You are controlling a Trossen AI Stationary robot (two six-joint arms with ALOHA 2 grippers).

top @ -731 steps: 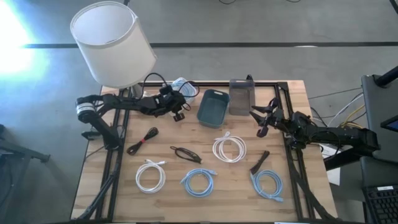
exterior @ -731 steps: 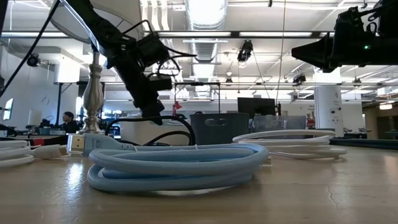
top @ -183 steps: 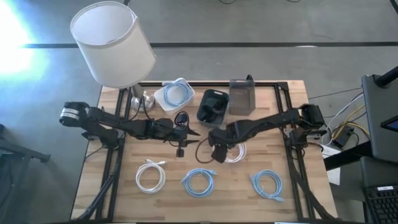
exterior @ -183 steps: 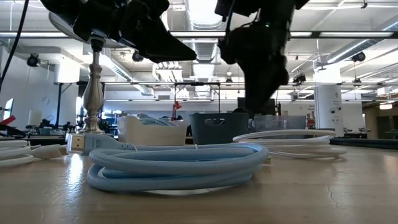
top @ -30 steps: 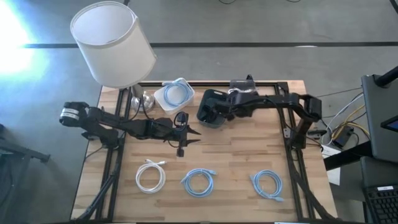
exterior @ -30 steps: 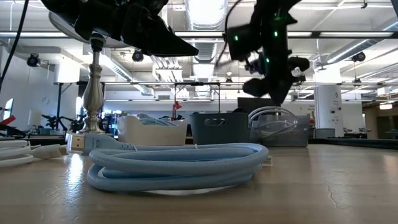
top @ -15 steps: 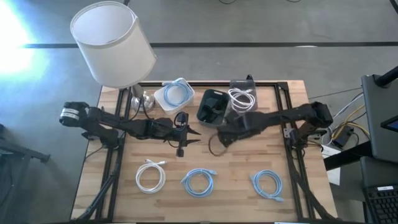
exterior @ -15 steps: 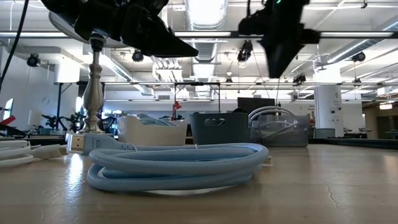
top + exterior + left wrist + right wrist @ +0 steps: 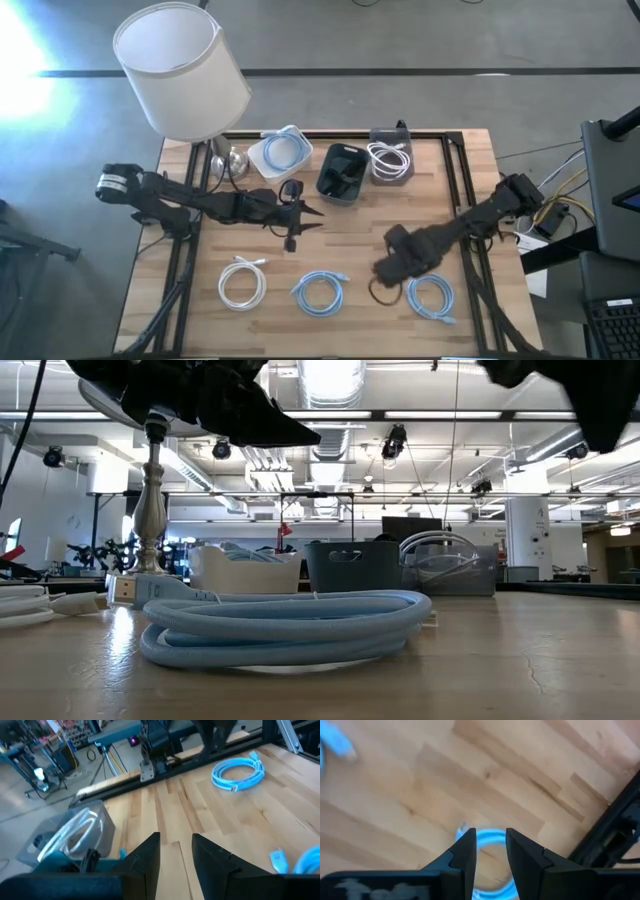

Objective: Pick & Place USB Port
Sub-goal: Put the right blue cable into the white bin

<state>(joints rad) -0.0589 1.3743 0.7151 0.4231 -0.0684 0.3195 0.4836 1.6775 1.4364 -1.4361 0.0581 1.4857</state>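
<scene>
We see the coiled white USB cable point(image 9: 388, 158) lying in the clear plastic bin point(image 9: 400, 176) at the table's 1 o'clock. The right gripper point(image 9: 487, 851) hovers open over a light-blue coiled cable point(image 9: 432, 298), partly hidden between its fingers. The left gripper point(image 9: 300, 222) waits mid-table, open and empty.

— What sits along the far edge of the wooden bench point(image 9: 350, 230)?

— The white-shaded lamp point(image 9: 180, 70) at the far left, then the white tub point(image 9: 280, 152) with a coiled cable in it, the dark blue bin point(image 9: 343, 170), and the clear box point(image 9: 390, 160) holding the white coiled cable point(image 9: 389, 158).

— And the near edge?

— Three coils in a row: the white cable coil point(image 9: 242, 283) left, the light blue cable coil point(image 9: 320, 292) in the middle, and another blue cable coil point(image 9: 434, 298) right.
</scene>
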